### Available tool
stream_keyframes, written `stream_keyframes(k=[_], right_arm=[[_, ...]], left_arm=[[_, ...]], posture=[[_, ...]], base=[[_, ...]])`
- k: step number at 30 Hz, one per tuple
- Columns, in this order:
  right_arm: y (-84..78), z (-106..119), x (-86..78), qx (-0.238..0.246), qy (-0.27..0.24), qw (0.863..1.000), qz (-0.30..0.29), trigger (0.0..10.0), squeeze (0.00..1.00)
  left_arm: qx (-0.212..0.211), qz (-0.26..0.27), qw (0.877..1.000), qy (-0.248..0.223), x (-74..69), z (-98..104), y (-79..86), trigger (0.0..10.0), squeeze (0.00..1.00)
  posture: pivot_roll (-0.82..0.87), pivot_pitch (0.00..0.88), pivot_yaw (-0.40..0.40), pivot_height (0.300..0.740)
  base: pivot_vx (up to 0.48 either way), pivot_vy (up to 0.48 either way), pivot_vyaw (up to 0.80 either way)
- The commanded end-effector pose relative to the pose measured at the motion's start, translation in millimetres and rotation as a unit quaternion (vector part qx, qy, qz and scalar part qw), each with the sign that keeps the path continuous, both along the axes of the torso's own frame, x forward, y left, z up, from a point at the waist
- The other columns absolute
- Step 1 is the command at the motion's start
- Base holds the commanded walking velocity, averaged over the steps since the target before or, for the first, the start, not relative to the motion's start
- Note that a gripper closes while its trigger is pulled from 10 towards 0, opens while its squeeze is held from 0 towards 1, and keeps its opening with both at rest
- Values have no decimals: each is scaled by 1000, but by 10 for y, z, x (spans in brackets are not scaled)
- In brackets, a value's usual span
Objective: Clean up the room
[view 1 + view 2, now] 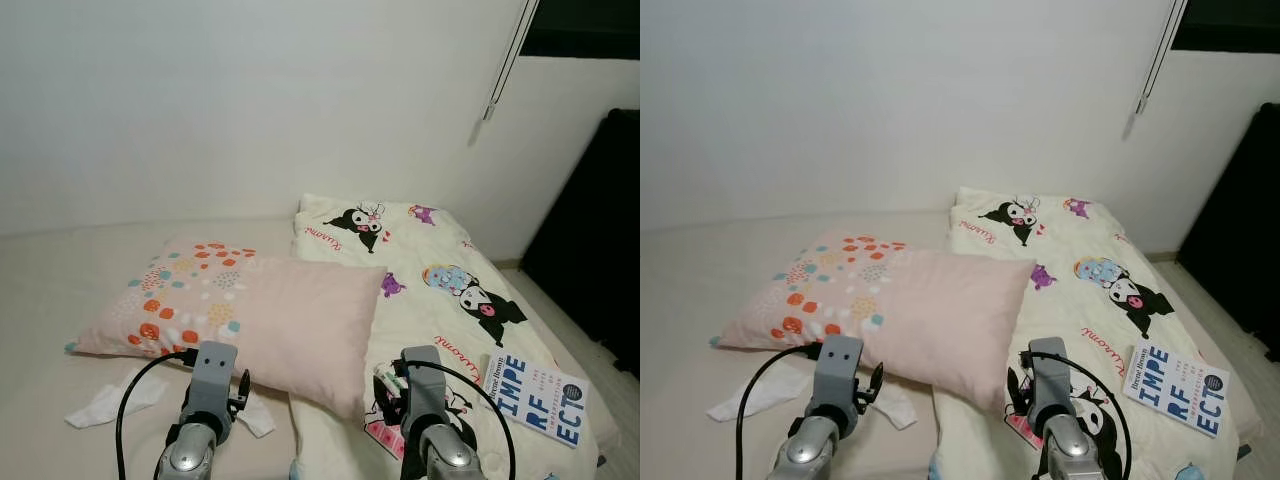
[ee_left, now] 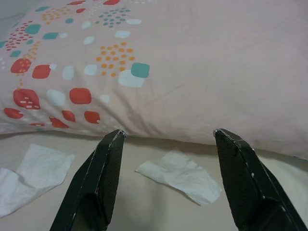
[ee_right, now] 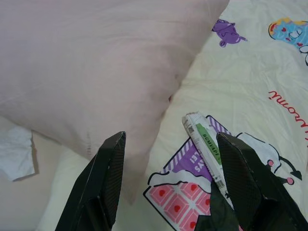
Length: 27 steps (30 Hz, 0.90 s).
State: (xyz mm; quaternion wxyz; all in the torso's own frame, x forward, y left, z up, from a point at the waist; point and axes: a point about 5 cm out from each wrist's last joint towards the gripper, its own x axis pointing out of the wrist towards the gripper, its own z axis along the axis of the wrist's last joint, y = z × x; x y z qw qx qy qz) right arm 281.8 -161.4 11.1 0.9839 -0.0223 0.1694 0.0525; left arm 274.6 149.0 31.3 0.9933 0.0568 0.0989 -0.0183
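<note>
Left gripper [image 2: 166, 178] hovering wide open, empty, over crumpled white tissue [image 2: 180, 174] beside pink spotted pillow [image 1: 250, 305] | right gripper [image 3: 168, 185] gaping empty near pillow's corner, over green-labelled wrapper [image 3: 204, 147], likely lining up pickups.

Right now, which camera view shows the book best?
The left eye view: the book lies whole on the blanket at the robot's right, its cover lettering legible. The right eye view shows it almost as well, about as far from that picture's edge.
</note>
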Motion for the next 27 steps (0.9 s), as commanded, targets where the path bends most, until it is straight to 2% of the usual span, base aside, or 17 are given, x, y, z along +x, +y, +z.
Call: stream_keyframes(k=[1, 27], right_arm=[[-10, -14, -16, 5, 5, 1000, -4, 10000, 0], [-38, -10, -20, 13, 3, 1000, -14, 10000, 0]], left_arm=[[-6, -2, 1000, 1, -19, -8, -24, 10000, 0], [-2, -15, 1000, 2, -24, 0, -42, 10000, 0]], posture=[[9, 63, -50, 670], [16, 75, -40, 636]], base=[[0, 0, 0], [0, 0, 0]])
